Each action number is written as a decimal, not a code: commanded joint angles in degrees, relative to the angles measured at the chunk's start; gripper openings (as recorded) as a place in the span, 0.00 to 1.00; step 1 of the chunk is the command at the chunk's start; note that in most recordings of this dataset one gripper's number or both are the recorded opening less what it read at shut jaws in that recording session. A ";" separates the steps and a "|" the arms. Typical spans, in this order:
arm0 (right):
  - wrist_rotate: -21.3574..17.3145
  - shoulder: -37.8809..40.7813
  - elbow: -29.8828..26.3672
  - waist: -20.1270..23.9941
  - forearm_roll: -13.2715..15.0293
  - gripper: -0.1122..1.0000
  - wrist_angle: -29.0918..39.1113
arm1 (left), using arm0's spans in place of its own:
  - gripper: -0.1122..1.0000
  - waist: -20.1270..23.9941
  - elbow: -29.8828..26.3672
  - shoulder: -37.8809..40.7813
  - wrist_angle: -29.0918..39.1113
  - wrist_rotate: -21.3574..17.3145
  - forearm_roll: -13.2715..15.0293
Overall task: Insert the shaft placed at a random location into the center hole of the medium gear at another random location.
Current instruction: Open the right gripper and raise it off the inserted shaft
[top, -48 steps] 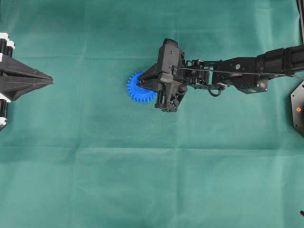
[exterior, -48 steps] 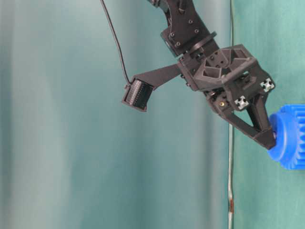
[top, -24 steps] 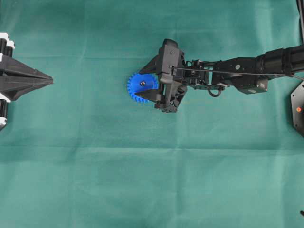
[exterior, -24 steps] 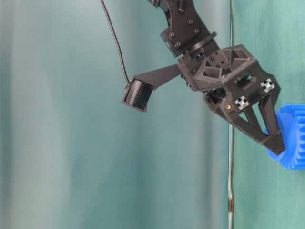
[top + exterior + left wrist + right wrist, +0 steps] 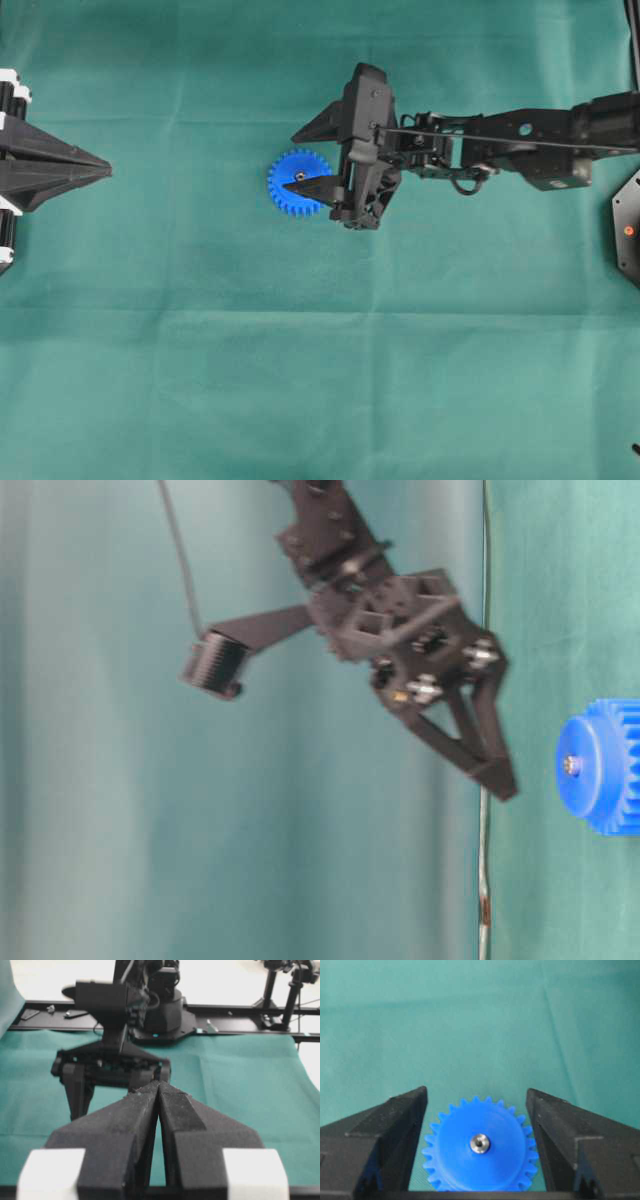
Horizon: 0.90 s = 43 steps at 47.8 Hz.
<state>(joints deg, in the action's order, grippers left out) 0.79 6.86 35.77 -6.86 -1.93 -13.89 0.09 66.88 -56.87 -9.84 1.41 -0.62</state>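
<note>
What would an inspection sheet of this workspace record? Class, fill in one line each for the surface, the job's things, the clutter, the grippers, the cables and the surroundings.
Surface: green cloth, faintly creased.
Job's things: blue gear lies flat on the cloth; shaft sits in its center hole, showing as a shiny dot.
Clutter: nothing seen.
Grippers: right gripper open, fingers either side of the gear and above it, touching nothing; left gripper shut and empty, at the far left in the overhead view.
Cables: a thin black cable runs along the right arm.
Surroundings: black frame rail and stands behind the cloth.
</note>
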 commanded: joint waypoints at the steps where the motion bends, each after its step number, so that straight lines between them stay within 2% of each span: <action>1: 0.09 -3.60 -1.05 0.09 -0.18 0.80 1.23 | 0.10 0.00 -1.32 0.35 -0.26 0.09 -0.09; 23: -0.09 -8.44 1.49 0.62 -0.18 0.80 4.04 | 0.10 0.09 -1.32 0.26 -0.26 0.09 -0.09; 43: -0.26 -18.54 10.72 0.62 -0.18 0.80 5.36 | 0.10 0.00 -1.32 0.18 -0.26 0.09 -0.09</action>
<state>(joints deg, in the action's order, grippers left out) 0.79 -8.53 45.62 -6.42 -1.93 -8.70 0.00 66.88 -56.87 -9.84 1.41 -0.62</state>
